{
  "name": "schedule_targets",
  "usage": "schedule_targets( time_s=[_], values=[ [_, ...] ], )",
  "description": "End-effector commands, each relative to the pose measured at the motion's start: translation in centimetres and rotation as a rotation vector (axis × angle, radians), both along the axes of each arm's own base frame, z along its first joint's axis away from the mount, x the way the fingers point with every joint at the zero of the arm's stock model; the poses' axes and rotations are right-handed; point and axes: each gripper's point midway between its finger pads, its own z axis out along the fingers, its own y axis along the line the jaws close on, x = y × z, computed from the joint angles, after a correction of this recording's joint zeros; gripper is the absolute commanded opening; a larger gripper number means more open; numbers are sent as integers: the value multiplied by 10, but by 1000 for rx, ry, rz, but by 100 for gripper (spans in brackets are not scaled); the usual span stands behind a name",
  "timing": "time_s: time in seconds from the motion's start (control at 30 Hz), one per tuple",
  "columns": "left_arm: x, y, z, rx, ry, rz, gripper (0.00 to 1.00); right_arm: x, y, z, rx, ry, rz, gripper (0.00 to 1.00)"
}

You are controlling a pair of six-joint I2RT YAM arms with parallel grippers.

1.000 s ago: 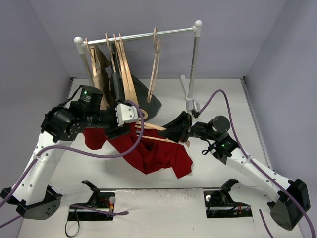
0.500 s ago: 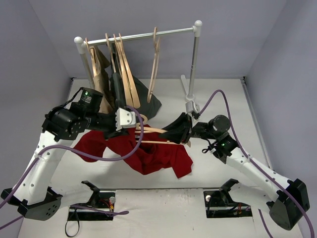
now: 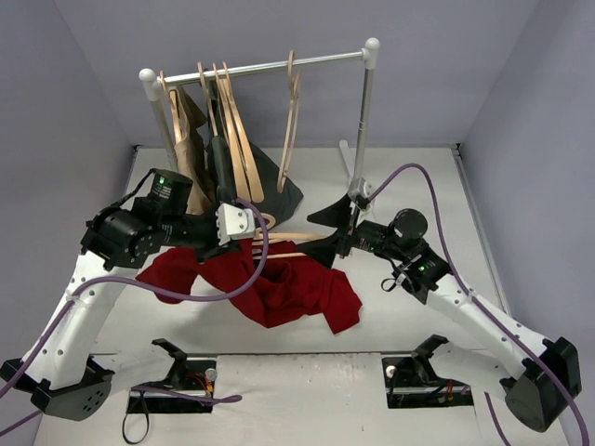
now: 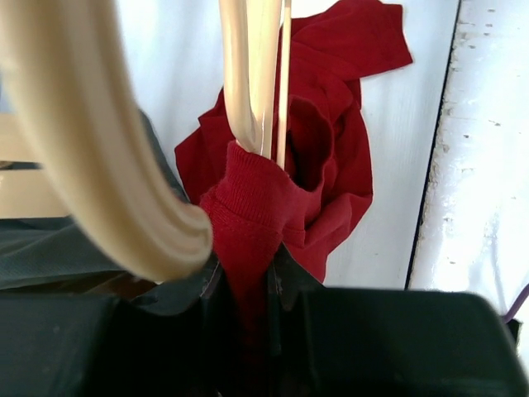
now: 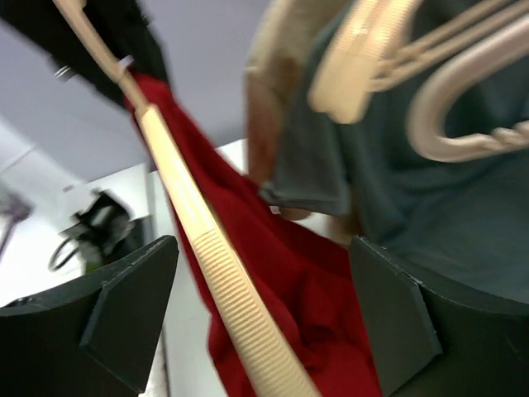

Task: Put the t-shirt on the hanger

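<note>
Reads as matt red cloth, ribbed at the collar: t-shirt (image 4: 256, 207). Smooth pale wood, ridged along one arm: hanger (image 5: 227, 289). Behind the hanger, shiny metal rail (image 3: 279, 67).

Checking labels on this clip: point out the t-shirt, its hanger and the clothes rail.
t-shirt (image 3: 302, 295), top view, bunched body on the table.
hanger (image 5: 221, 285), right wrist view, ribbed shoulder arm.
clothes rail (image 3: 260, 66), top view, middle of the bar.

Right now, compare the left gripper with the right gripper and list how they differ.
The left gripper is shut, pinching the t-shirt at its collar; the right gripper is open, holding nothing. The left gripper presses red cloth; the right gripper's fingers stand clear on either side of the hanger. Both meet at that one hanger.
</note>
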Motion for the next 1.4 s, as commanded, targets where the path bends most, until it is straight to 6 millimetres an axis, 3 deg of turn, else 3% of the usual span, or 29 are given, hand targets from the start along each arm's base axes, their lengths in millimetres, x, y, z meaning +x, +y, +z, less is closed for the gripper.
schedule_targets(
  time_s=[0.0, 0.17, 0.27, 0.37, 0.4, 0.53, 0.6, 0.73, 1.03, 1.37],
  values=[
    [23, -7, 17, -85, -64, 93, 0, 21, -33, 58, 64, -109, -248, 83],
    [47, -12, 12, -165, -74, 228, 0, 34, -77, 57, 113, -16, -516, 88],
    [52, -16, 17, -223, -99, 250, 0, 39, -83, 37, 108, 56, -564, 80],
    [54, -19, 17, -255, -97, 264, 0, 39, -72, 5, 71, 154, -535, 54],
    [53, -19, 17, -263, -95, 262, 0, 39, -66, -7, 57, 187, -520, 51],
    [49, -21, 14, -282, -92, 251, 0, 37, -49, -37, 16, 251, -524, 50],
    [48, -22, 8, -285, -88, 249, 0, 28, -32, -49, -1, 265, -496, 50],
    [48, -22, 4, -287, -82, 248, 0, 20, -9, -59, 35, 291, -471, 54],
    [49, -24, 3, -300, -74, 253, 0, 35, 7, -85, 141, 359, -556, 54],
    [50, -20, 7, -328, -78, 267, 0, 36, 34, -103, 185, 395, -507, 54]
  ],
)
